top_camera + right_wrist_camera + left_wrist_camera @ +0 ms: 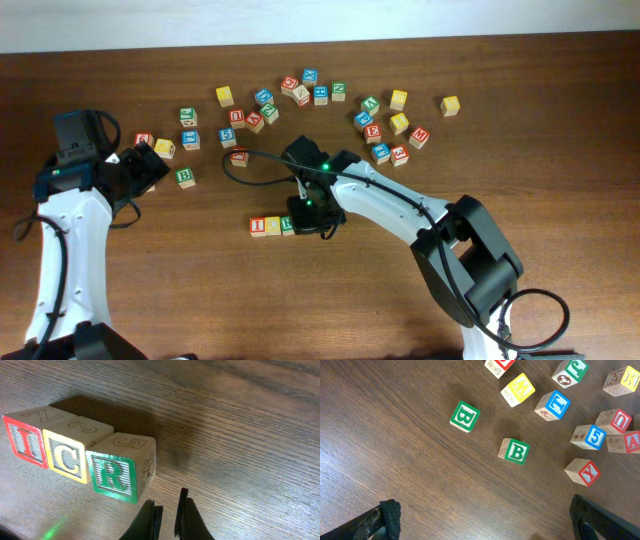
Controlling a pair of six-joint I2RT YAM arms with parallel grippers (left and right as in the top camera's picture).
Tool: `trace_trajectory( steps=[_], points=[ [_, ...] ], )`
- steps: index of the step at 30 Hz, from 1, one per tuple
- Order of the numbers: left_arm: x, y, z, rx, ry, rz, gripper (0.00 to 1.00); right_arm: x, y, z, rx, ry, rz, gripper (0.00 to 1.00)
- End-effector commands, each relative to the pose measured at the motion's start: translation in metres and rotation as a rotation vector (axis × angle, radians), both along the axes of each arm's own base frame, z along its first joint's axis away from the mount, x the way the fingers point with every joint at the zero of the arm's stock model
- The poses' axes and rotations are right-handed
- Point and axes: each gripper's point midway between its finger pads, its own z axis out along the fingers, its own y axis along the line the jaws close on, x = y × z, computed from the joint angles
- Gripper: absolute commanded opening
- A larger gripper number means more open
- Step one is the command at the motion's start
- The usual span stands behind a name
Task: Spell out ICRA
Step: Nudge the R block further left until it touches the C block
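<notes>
Adjoining square-edged wooden cubes: I [25, 442], C [65, 460], R [112, 476].

Loose letter cubes [225, 96], two green B cubes [464, 416] among them, lie scattered on the wooden table [560, 150].

Red I [24, 442], yellow C [66, 459], green R [112, 476]

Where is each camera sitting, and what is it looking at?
Overhead: fixed above the table, facing down at a slant; shows the left arm, right arm, scattered cubes and the I, C, R row.
Left wrist: looks down at two green B cubes; the open left gripper shows at the bottom.
Right wrist: low beside the R cube, then C and I; the shut right gripper shows below.
Shared: overhead and right wrist both show the row.
</notes>
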Motion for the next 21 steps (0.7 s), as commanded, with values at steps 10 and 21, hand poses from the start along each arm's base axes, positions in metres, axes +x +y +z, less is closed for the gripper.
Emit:
trace_trajectory(
  steps=[10,21],
  points=[
    [0.0003,0.0011,0.0002,-0.007,-0.002,0.005,0.99,-0.0051,0.001,-0.005,0.0,0.022,-0.002,0.07],
    [0.0003,0.0011,0.0002,-0.007,-0.002,0.005,0.99,-0.0044,0.0043,-0.004,0.016,0.02,0.0,0.07]
  ],
)
